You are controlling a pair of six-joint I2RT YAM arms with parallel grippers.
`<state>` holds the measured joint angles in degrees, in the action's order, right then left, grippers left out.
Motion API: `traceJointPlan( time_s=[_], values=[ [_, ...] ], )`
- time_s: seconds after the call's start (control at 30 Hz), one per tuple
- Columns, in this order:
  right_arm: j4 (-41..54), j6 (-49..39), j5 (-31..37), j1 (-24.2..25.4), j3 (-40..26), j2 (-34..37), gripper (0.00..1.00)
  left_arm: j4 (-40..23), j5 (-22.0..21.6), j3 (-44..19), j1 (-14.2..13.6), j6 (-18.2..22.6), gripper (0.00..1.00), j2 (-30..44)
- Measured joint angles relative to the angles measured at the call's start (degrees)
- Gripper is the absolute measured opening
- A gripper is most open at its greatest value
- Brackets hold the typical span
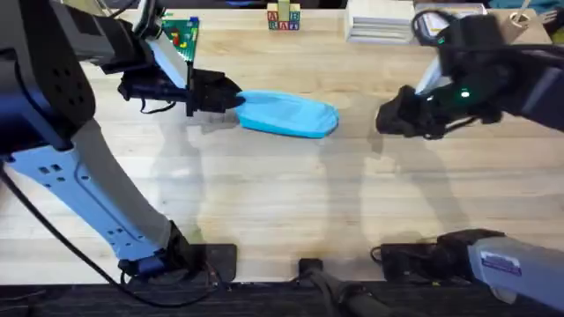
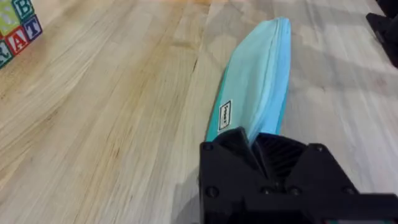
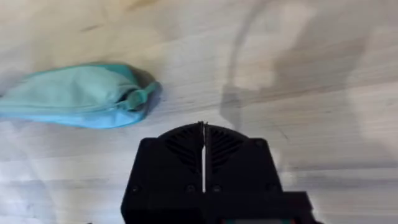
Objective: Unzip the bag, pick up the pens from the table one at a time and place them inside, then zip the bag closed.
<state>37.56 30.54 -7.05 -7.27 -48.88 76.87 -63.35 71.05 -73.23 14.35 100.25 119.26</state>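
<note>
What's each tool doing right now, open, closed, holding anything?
Left tool: closed on one end of the bag.
Right tool: closed, holding nothing, above the table beside the bag's other end.

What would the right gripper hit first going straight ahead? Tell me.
Likely the bare light wood plank tabletop. The right gripper, shut, points past the light turquoise fabric pouch, which lies off to one side.

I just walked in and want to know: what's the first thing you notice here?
The bright blue bag lying on the light wooden table, near the middle. The left gripper pinches one end of it with its black fingers, while the right gripper hangs shut a little way off the other end, holding nothing.
</note>
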Motion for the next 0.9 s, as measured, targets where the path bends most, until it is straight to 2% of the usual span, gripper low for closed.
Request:
traceJointPlan(
  time_s=[0.27, 0.47, 0.53, 0.63, 0.7, 0.73, 0.8, 0.83, 0.9],
  values=[
    [0.9, -6.7, 0.0, 0.0, 0.0, -17.2, 0.030, 0.0, 0.0, 0.0, 0.0, 0.0, 0.042, 0.0],
    [3.4, -12.0, 0.2, -0.1, 0.0, -27.0, 0.031, 0.0, -0.1, 0.0, 0.0, 0.0, 0.042, 0.0],
    [3.7, -13.6, 0.2, -0.5, 0.0, -30.1, 0.066, 0.1, -0.1, 0.0, 0.0, 0.0, 0.042, 0.0],
    [3.7, -15.9, 0.2, -2.1, 0.0, -34.8, 0.255, 0.1, -0.1, 0.0, 0.0, 0.0, 0.042, 0.0],
    [3.7, -17.2, 0.2, -3.6, 0.0, -37.5, 0.543, 0.1, -0.1, 0.0, 0.0, 0.0, 0.042, 0.0],
    [3.7, -17.7, 0.2, -4.3, 0.0, -38.5, 0.636, 0.1, -0.1, 0.0, 0.0, 0.0, 0.042, 0.0],
    [3.8, -18.4, 0.2, -5.8, 0.0, -40.1, 0.922, 0.1, -0.1, 0.0, 0.0, 0.0, 0.042, 0.0],
    [3.9, -18.8, 0.2, -6.7, 0.0, -40.6, 0.979, 0.1, -0.1, 0.0, 0.0, 0.0, 0.042, 0.0],
    [4.5, -19.2, 0.2, -8.5, 0.0, -41.1, 0.995, 0.1, -0.1, 0.0, 0.0, 0.0, 0.042, 0.0]
  ],
)
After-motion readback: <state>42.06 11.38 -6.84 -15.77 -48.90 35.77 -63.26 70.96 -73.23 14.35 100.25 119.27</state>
